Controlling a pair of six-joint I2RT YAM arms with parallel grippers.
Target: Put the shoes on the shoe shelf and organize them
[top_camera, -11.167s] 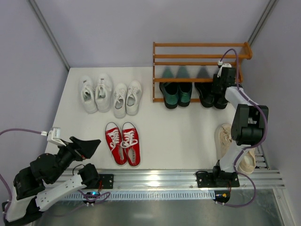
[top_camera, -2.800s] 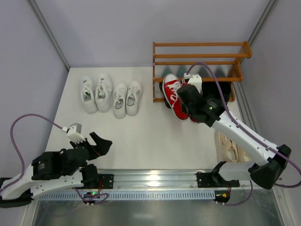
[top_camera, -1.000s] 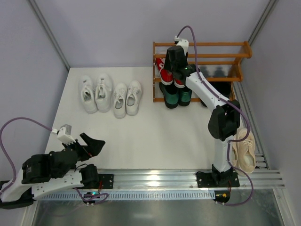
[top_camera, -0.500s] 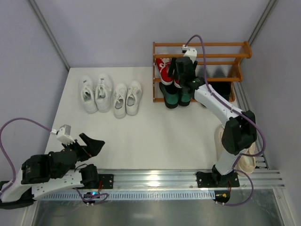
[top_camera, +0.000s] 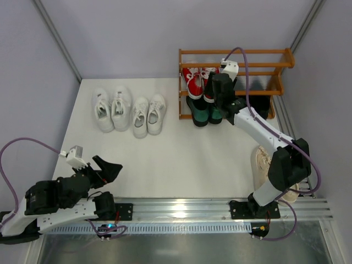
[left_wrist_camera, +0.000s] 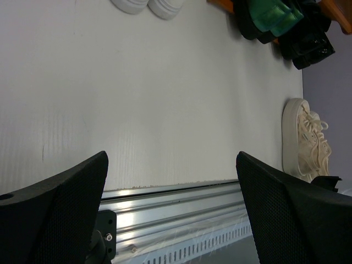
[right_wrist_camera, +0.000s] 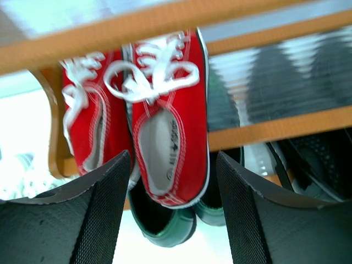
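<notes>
The red sneakers (right_wrist_camera: 165, 137) lie side by side on the middle tier of the shelf (top_camera: 236, 53), upper centre of the top view, heels jutting over the front bar above the green loafers (top_camera: 203, 113). The right gripper (right_wrist_camera: 171, 162) hangs just in front, fingers (right_wrist_camera: 99, 220) spread wide either side of the right-hand shoe, apparently gripping nothing. With heels overhanging thin bars, a finger brushing one or snagging a loose lace on withdrawal could tip a sneaker down onto the loafers; a knock on a bar might shift the shelf. At lower left, the left gripper (left_wrist_camera: 171, 159) is wide open over the table (top_camera: 209, 159). White sneakers (top_camera: 129, 113) and cream shoes (left_wrist_camera: 305, 140) are not yet shelved.
</notes>
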